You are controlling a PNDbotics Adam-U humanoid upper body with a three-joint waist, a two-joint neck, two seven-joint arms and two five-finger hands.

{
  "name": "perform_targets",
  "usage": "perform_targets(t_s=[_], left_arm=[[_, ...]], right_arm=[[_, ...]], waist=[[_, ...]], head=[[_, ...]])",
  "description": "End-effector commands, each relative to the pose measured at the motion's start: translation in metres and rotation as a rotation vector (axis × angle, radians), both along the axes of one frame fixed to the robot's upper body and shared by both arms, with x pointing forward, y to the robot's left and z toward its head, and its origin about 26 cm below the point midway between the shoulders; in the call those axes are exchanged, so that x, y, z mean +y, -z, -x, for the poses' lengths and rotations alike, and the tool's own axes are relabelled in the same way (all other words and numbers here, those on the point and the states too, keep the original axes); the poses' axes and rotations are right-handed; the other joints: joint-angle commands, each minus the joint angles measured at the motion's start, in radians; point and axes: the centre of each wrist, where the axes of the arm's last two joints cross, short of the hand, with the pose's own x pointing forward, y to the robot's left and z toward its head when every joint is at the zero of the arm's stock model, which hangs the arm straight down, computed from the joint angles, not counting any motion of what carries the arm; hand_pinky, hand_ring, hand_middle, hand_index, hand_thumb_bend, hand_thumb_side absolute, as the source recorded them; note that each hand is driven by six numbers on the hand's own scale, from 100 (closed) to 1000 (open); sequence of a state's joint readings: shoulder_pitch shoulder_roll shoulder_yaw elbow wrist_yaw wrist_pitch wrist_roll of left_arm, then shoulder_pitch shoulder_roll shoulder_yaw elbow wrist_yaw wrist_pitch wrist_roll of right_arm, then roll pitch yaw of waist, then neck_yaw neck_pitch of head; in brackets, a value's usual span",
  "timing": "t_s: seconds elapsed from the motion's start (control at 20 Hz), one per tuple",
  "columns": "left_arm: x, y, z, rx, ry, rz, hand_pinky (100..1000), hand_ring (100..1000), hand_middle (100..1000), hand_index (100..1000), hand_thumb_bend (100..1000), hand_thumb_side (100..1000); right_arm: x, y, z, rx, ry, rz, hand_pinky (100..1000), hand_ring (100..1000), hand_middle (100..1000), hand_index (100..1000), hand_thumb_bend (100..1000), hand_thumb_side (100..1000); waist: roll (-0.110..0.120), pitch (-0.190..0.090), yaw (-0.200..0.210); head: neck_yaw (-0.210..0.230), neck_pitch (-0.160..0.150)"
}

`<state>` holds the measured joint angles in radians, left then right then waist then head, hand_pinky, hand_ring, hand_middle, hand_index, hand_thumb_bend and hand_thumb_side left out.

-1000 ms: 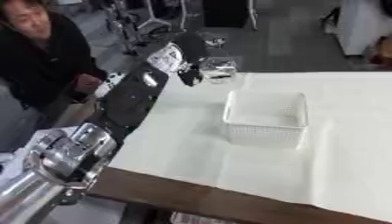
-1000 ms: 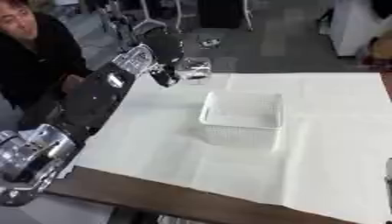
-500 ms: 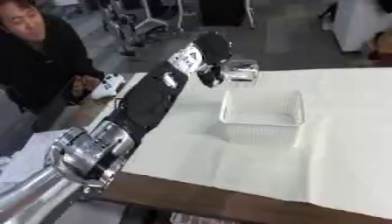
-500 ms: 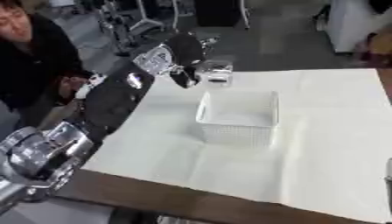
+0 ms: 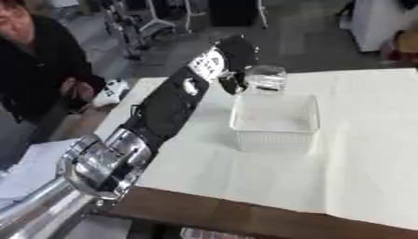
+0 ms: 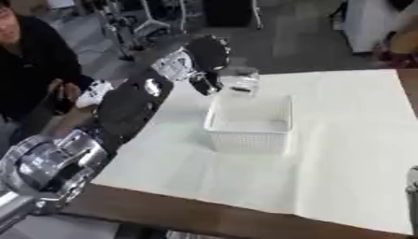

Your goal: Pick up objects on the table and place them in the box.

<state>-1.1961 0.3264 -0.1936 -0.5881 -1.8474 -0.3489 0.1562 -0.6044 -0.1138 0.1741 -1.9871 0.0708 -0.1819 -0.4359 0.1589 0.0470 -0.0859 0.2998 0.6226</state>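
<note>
A white mesh basket (image 5: 275,123) stands on the white-covered table (image 5: 359,154), a little left of centre. My left arm reaches from the lower left across the table's left side, and my left hand (image 5: 232,70) is curled round a clear see-through container (image 5: 264,80). The container hangs just above the basket's far rim, slightly to its left. A small part of my right hand (image 6: 412,189) shows at the lower right edge of the right eye view; its fingers cannot be made out.
The table's wooden front edge (image 5: 245,217) runs along the bottom. A person in black sits off the table's left side. Chairs and equipment stand on the floor behind the table.
My left hand has carried the clear container rightward and nearer, from beyond the basket's far left corner to just over its far rim. The camera has also shifted.
</note>
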Motion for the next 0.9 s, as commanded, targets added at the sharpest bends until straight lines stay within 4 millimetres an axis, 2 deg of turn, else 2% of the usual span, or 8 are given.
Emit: perform_targets(t_s=[0.05,0.4,0.5,0.6,0.7,0.75,0.8,0.9], left_arm=[[-0.0016,-0.017,-0.0015,-0.041,0.032,-0.03,100,100,100,143,100,492],[-0.0044,-0.0152,-0.0018,-0.006,0.094,-0.1,100,110,100,151,100,579],[-0.003,-0.0151,-0.0015,0.014,0.1,-0.137,100,221,100,176,100,607],[-0.0025,-0.0146,-0.0012,0.042,0.095,-0.184,305,471,263,359,100,755],[-0.0026,-0.0141,-0.0008,0.068,0.09,-0.228,487,629,428,502,111,862],[-0.0025,-0.0138,-0.0008,0.08,0.084,-0.245,424,570,367,450,100,812],[-0.0024,-0.0134,-0.0007,0.09,0.077,-0.258,701,839,603,645,224,964],[-0.0016,-0.0121,-0.0008,0.114,0.058,-0.286,834,959,747,737,295,1000]], right_arm=[[0.0041,-0.0089,0.0035,-0.037,-0.021,-0.011,450,532,570,823,179,1000],[0.004,-0.0084,0.0035,-0.035,-0.021,-0.01,449,531,570,823,180,1000],[0.0038,-0.0082,0.0035,-0.034,-0.02,-0.009,449,531,570,823,181,1000],[0.0035,-0.008,0.0035,-0.033,-0.019,-0.007,448,531,570,823,183,1000],[0.0034,-0.0079,0.0034,-0.032,-0.019,-0.005,448,531,570,823,183,1000],[0.0033,-0.0079,0.0034,-0.032,-0.018,-0.005,448,531,570,823,183,1000],[0.0032,-0.0078,0.0034,-0.032,-0.018,-0.005,448,531,570,823,185,1000],[0.0031,-0.0076,0.0034,-0.031,-0.018,-0.003,448,531,569,823,185,1000]], waist=[[-0.005,-0.016,0.0],[-0.004,-0.017,0.001],[-0.004,-0.017,0.003],[-0.004,-0.018,0.004],[-0.004,-0.018,0.005],[-0.004,-0.018,0.006],[-0.004,-0.019,0.006],[-0.004,-0.019,0.006]], head=[[0.003,-0.015],[0.001,-0.017],[-0.001,-0.017],[-0.002,-0.017],[-0.003,-0.019],[-0.003,-0.019],[-0.004,-0.02],[-0.005,-0.022]])
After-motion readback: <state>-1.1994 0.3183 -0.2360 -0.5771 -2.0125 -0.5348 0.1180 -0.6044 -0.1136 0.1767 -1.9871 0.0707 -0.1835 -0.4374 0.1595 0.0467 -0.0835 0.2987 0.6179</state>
